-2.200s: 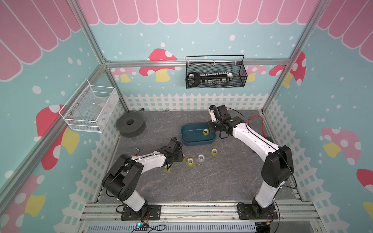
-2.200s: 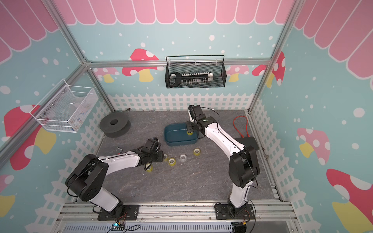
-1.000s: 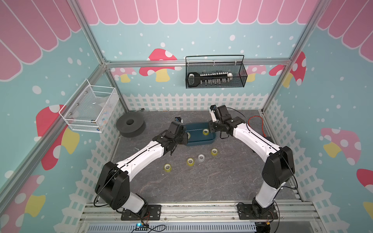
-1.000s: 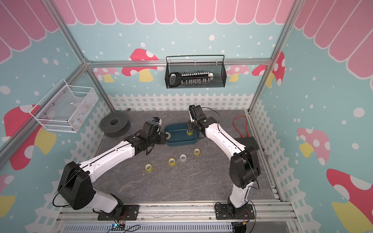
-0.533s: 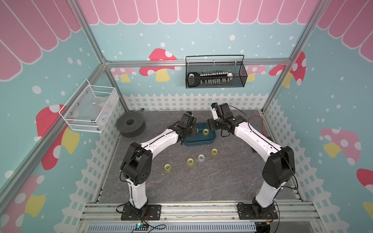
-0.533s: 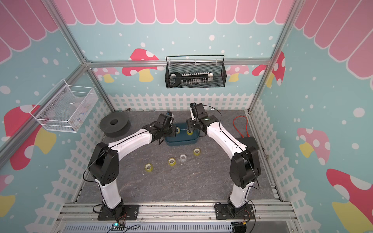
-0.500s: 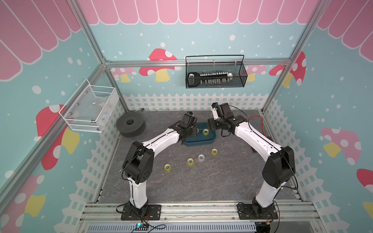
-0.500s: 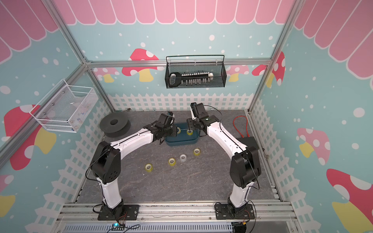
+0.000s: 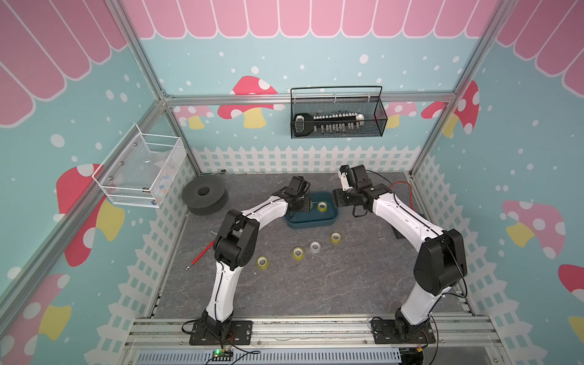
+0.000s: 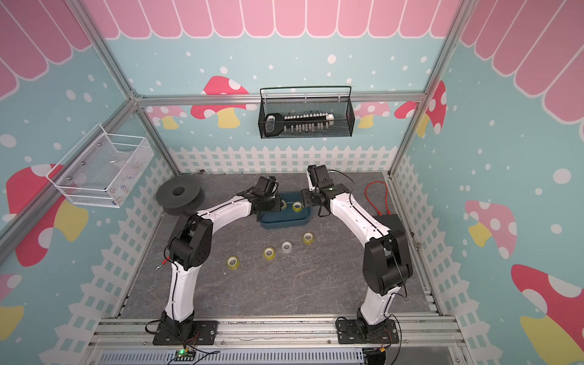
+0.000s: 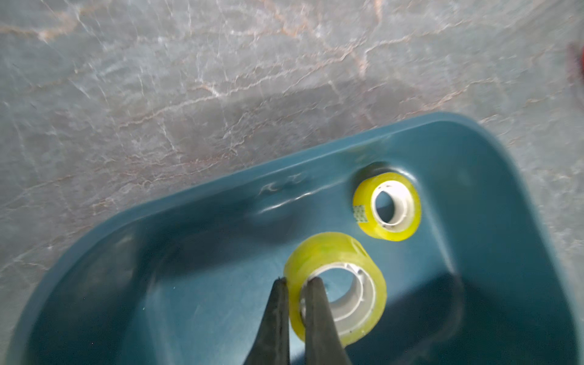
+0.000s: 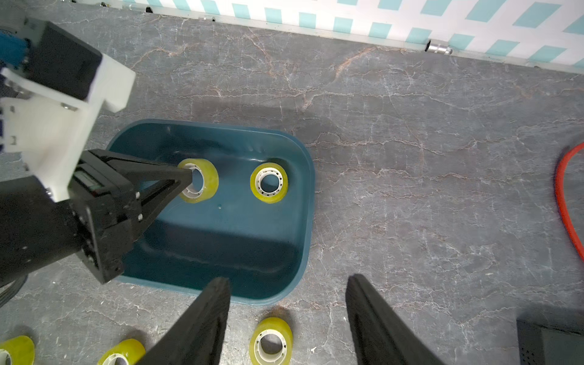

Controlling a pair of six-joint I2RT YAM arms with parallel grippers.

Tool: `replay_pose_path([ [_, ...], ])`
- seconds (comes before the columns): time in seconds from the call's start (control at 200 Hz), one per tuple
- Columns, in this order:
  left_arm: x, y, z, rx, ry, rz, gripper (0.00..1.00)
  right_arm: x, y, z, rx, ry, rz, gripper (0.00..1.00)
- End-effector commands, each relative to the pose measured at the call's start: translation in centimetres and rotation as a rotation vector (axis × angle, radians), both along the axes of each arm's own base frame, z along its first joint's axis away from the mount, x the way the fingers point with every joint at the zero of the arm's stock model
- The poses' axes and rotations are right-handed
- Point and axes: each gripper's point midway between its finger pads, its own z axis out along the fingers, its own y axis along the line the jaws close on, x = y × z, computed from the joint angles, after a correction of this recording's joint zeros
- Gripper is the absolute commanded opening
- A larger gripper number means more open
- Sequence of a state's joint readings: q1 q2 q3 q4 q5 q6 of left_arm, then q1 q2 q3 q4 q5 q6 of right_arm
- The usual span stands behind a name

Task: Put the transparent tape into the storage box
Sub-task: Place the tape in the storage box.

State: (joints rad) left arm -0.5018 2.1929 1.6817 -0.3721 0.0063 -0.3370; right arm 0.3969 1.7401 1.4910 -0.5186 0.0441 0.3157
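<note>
Above grey marbled tabletop [image 9: 316, 284], mushroom-papered walls [image 9: 284, 63] around: left pincer [image 11: 295, 284] tight on tape roll [image 11: 335, 249], right pincer [image 12: 287, 278] agape.

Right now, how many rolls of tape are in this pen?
6. Two at the storage box: a loose roll inside and a held roll in the left gripper. Four lie on the table nearby: three yellowish rolls and a whitish roll. None seems hidden.

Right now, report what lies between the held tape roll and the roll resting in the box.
Only bare storage box floor between held roll and resting roll, per both wrist views.
</note>
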Motion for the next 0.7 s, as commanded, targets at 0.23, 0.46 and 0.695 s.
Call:
replay_pose_path([
  [0.23,0.9,-1.8,-1.3,-0.037,0.031,-0.013,0.0,0.0,-0.4,0.3,0.018,-0.011,-0.004,0.65],
  [0.46,1.0,-1.7,-2.6,-0.027,0.056,-0.002,0.01,0.1,-0.2,-0.3,0.021,-0.001,0.004,0.65],
  [0.695,1.3,-1.9,-3.3,-0.018,0.072,0.007,0.07,0.2,-0.3,-0.6,0.014,0.004,0.006,0.65],
])
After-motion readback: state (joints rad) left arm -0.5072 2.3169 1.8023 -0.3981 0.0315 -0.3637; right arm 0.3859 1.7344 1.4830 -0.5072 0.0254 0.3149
